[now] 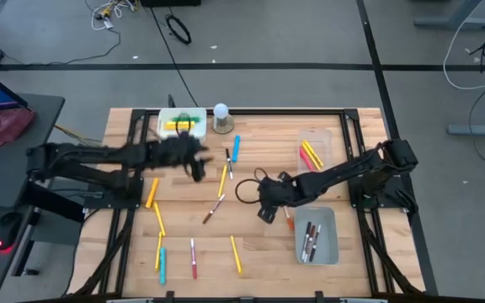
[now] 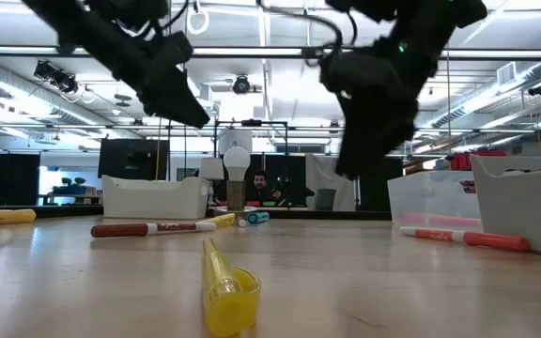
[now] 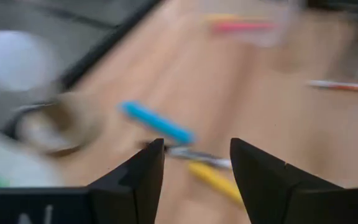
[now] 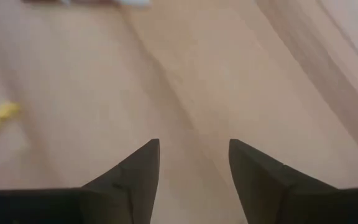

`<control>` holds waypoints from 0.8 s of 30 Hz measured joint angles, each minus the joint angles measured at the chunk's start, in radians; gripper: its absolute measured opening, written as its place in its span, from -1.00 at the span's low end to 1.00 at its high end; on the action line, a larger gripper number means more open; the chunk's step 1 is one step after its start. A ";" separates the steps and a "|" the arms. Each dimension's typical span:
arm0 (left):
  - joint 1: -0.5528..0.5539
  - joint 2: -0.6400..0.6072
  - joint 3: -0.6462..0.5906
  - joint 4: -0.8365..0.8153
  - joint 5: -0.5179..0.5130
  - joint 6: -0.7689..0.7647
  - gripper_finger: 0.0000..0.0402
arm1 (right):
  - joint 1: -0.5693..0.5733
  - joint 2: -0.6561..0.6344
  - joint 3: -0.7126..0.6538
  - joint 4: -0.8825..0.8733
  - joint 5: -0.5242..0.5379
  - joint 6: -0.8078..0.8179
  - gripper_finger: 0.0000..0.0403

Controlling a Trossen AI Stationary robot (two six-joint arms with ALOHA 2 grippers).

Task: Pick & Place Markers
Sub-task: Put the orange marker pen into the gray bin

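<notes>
- Left gripper (image 3: 194,168): jaws apart, nothing between them, hovering by the white bin (image 1: 181,123).
- Right gripper (image 4: 194,168): jaws wide and empty, low at mid-table near the grey tray (image 1: 330,244).
- Markers (image 1: 236,147) mostly loose on the table.
- Probably between picks; next, line up over one marker.
- No legible writing.

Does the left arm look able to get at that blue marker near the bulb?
Probably yes: the left gripper hangs open beside the blue marker, though other markers lie close to it.

yellow, blue and red markers (image 1: 236,149) on a pale wood table (image 1: 268,252).
</notes>
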 joint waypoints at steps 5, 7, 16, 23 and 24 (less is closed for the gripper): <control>-0.200 0.020 -0.126 0.270 -0.002 -0.037 -0.08 | -0.022 0.003 -0.028 -0.114 -0.038 0.186 -0.03; -0.262 0.034 -0.156 0.364 -0.011 -0.040 -0.08 | -0.027 0.004 -0.041 -0.130 -0.051 0.247 -0.03; -0.405 0.084 -0.192 0.472 -0.141 -0.034 -0.08 | -0.030 0.003 -0.123 -0.118 -0.125 0.390 -0.03; -0.407 0.084 -0.192 0.476 -0.170 -0.015 -0.08 | -0.028 0.001 -0.183 -0.060 -0.140 0.422 -0.12; -0.407 0.084 -0.192 0.476 -0.170 -0.015 -0.08 | -0.028 -0.001 -0.189 -0.053 -0.138 0.422 -0.16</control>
